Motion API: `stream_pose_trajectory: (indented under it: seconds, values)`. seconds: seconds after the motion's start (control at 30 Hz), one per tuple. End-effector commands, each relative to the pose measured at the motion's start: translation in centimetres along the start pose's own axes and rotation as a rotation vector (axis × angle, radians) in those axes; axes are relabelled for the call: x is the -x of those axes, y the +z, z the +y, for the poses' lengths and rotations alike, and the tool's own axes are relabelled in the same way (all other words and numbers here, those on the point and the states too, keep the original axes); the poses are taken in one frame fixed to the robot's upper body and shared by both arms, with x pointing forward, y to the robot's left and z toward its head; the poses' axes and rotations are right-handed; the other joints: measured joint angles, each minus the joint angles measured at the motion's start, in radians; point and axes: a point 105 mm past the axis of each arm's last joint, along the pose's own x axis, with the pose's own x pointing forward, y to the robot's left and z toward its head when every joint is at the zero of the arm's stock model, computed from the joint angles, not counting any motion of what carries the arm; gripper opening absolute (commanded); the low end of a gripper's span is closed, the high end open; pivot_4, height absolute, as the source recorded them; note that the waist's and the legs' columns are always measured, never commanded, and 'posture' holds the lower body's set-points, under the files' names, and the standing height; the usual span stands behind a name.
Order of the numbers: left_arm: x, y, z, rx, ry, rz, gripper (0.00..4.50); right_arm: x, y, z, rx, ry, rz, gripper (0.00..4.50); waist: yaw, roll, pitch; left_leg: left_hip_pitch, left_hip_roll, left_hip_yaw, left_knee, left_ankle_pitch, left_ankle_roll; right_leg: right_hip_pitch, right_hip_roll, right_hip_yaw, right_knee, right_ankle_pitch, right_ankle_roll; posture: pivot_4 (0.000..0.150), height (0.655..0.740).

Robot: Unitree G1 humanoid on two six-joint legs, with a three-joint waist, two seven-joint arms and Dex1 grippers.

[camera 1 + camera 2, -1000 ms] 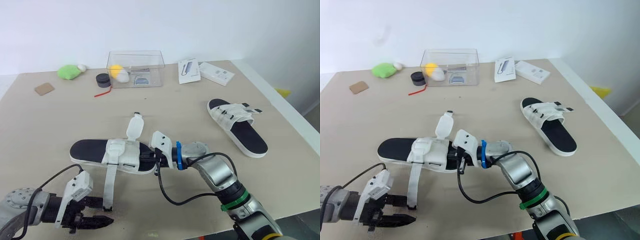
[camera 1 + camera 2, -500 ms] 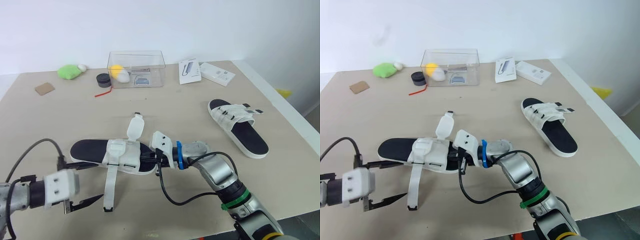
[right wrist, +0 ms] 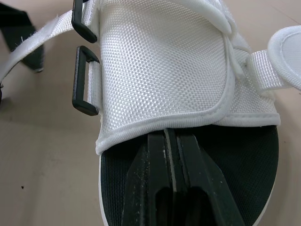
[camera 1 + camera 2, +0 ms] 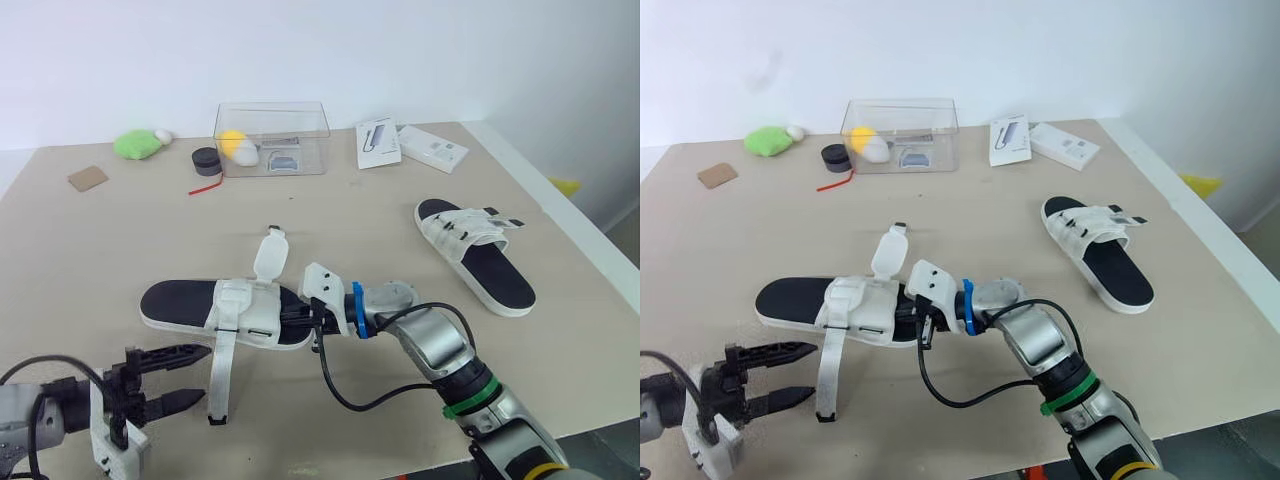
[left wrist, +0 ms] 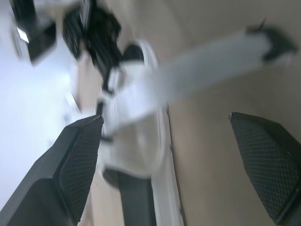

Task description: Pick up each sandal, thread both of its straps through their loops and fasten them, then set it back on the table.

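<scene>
- Left eye view: the beige table (image 4: 100, 250) carries both sandals
- Near sandal (image 4: 180, 303) lies flat at the near middle, with one white flap standing up
- Second sandal (image 4: 475, 252) lies on the far right, well apart
- Right gripper (image 4: 290, 315) has its fingers pressed together, tips tucked under the near sandal's white upper
- Left gripper (image 4: 200, 373) is spread wide, empty, just left of the loose strap (image 4: 220, 375)

Silver right arm (image 4: 432, 345), blue ring (image 4: 357, 311), green ring (image 4: 462, 407), black cable (image 4: 340, 395); left tool (image 4: 200, 372) black-fingered.
</scene>
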Motion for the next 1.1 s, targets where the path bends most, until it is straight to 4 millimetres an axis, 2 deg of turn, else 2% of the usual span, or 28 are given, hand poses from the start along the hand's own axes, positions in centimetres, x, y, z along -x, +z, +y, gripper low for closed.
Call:
stream_pose_trajectory:
  seconds: [0.03,0.13,0.4,0.5,0.7,0.73,0.83,0.97,1.1]
  values:
    - [-1.0,1.1,-0.4,-0.02,0.03,-0.046,4.43,-0.4,-0.9,0.2,-0.026,0.017,0.039,0.0,0.0,0.0,-0.001,0.0,0.0,0.0,0.0,0.0,0.0,0.0,0.0,0.0,0.0,0.0,0.0,0.15,0.74]
    - [-1.7,1.2,-1.0,-0.016,0.005,-0.053,4.43,-0.5,-0.3,0.3,-0.047,0.02,0.011,0.0,0.001,-0.001,-0.003,0.001,0.0,0.0,0.0,0.0,0.0,0.0,0.001,0.0,0.0,0.001,0.0,0.15,0.74]
    - [-2.8,1.9,-1.4,0.019,-0.008,-0.105,4.43,-0.6,-0.5,0.3,-0.047,0.024,0.018,0.0,0.0,0.004,-0.007,0.001,0.001,0.001,0.0,0.0,0.0,0.0,0.001,0.0,0.0,0.001,0.0,0.15,0.74]
    - [-3.2,2.4,-1.6,0.07,-0.002,-0.122,3.63,-0.6,-0.5,0.4,-0.047,0.022,0.019,0.0,-0.002,0.005,-0.008,0.002,0.001,0.002,0.0,0.0,0.0,0.0,0.001,0.001,0.0,0.001,0.0,0.15,0.74]
    - [-3.2,3.0,-1.5,0.122,-0.002,-0.167,0.42,-0.7,-0.6,0.5,-0.051,0.023,0.019,0.0,-0.001,0.005,-0.008,0.002,0.001,0.002,0.0,0.0,0.0,0.0,0.002,0.0,0.0,0.0,-0.001,0.15,0.74]
    - [-3.1,3.0,-1.5,0.139,-0.005,-0.168,0.16,-0.7,-0.6,0.5,-0.052,0.023,0.019,0.0,-0.001,0.006,-0.009,0.002,0.001,0.002,0.0,0.0,0.0,0.0,0.002,0.0,0.0,0.0,-0.001,0.15,0.74]
    - [-3.2,2.9,-1.6,0.262,-0.018,-0.153,0.07,-0.8,-0.6,0.4,-0.052,0.024,0.019,0.0,-0.004,0.006,-0.009,0.002,0.001,0.003,-0.001,-0.001,-0.001,0.0,0.002,0.002,0.0,0.0,0.0,0.15,0.74]
    - [-4.1,2.7,0.6,0.47,0.025,-0.142,0.07,-0.9,-0.6,0.4,-0.051,0.027,0.018,0.0,-0.004,0.007,-0.009,0.002,0.002,0.003,-0.001,-0.001,-0.002,0.0,0.003,0.001,0.0,-0.001,0.0,0.15,0.74]
    - [-5.0,2.2,3.5,0.578,0.074,-0.145,0.07,-0.9,-0.6,0.4,-0.047,0.026,0.017,0.0,-0.004,0.006,-0.009,0.002,0.001,0.002,-0.001,-0.001,-0.002,0.0,0.006,0.001,0.0,-0.001,-0.001,0.15,0.74]
